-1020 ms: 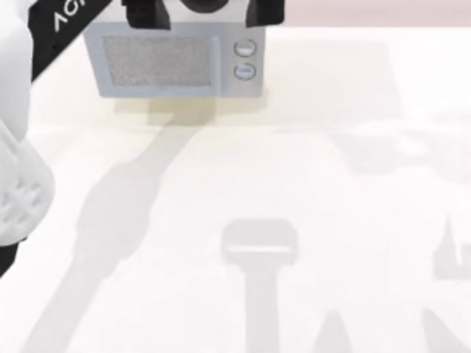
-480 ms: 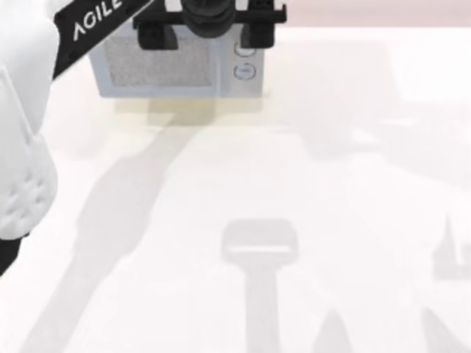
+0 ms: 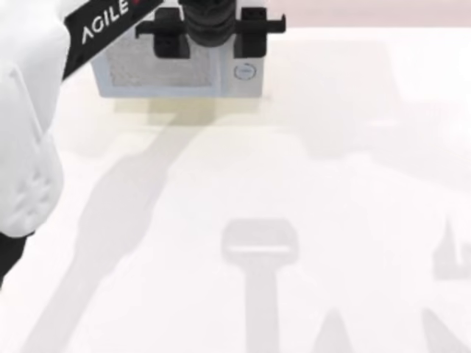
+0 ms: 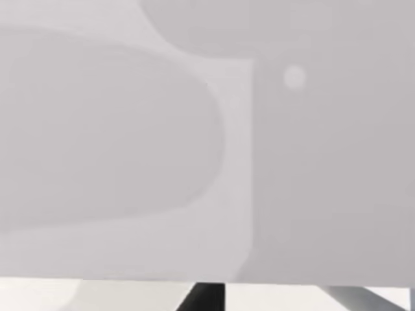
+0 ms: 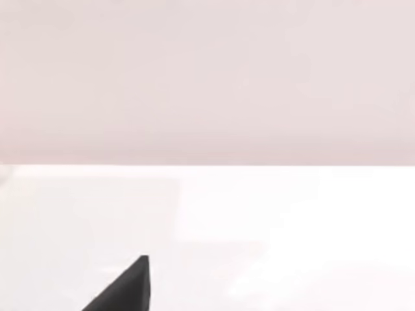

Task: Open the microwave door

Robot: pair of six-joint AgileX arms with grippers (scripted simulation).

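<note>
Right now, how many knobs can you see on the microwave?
1: a knob on the microwave's right side panel in the top view. The left gripper above may hide another.

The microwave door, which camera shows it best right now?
The top view: the microwave door shows its speckled mesh window, closed, with the left gripper in front of its knob-side part. The left wrist view shows only plain grey surfaces close up. The right wrist view shows none of it.

We see a pale table (image 3: 309, 184), and on it one thing, the microwave (image 3: 176, 77), at about eleven o'clock from the table's middle, close to the far edge.
</note>
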